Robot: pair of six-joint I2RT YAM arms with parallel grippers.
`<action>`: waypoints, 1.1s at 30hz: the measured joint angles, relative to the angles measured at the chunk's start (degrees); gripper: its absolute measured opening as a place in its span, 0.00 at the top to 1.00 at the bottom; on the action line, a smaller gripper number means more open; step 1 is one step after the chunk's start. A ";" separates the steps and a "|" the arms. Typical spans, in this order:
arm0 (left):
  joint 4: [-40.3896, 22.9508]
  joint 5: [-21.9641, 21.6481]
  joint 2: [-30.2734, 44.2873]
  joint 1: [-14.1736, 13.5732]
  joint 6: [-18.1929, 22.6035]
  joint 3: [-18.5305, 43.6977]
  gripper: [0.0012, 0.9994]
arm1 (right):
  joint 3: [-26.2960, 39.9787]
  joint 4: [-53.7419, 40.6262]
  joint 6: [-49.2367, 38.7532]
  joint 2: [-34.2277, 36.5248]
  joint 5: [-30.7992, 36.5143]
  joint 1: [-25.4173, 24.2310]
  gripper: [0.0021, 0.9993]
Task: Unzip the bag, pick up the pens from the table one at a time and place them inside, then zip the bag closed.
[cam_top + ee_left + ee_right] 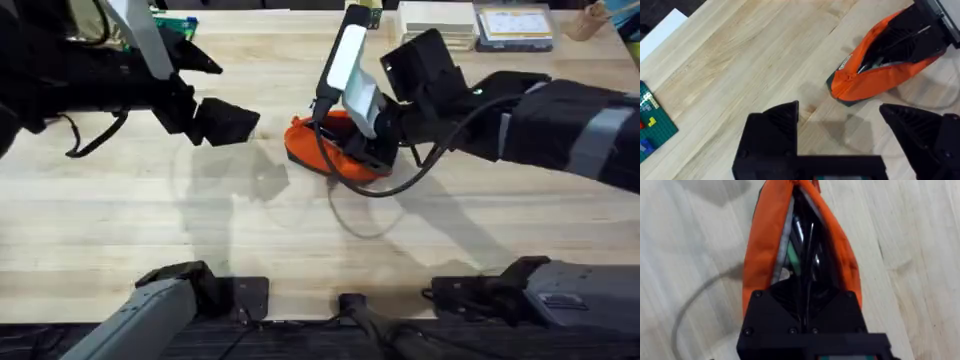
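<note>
The orange bag [310,150] lies mid-table with its zipper open, showing a dark inside [812,255]. My right gripper [805,305] reaches into the opening from the bag's right end, fingers drawn together on a slim dark pen [809,245] that points into the bag. A second thin stick with a silvery part [792,235] lies inside beside it. The left wrist view shows the same bag [875,80] with the right gripper [927,30] at its far end. My left gripper [840,135] hovers open and empty over the table [150,230], left of the bag.
A black cable [375,190] loops over the table just in front of the bag. A green baseplate with small bricks [650,125] and a white sheet [662,32] lie at the far left. Books and boxes [470,25] line the back right edge.
</note>
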 joint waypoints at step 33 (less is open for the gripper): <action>1.83 0.34 6.90 0.00 5.39 0.02 0.01 | 0.00 -10.21 21.24 -21.12 -0.24 0.09 0.00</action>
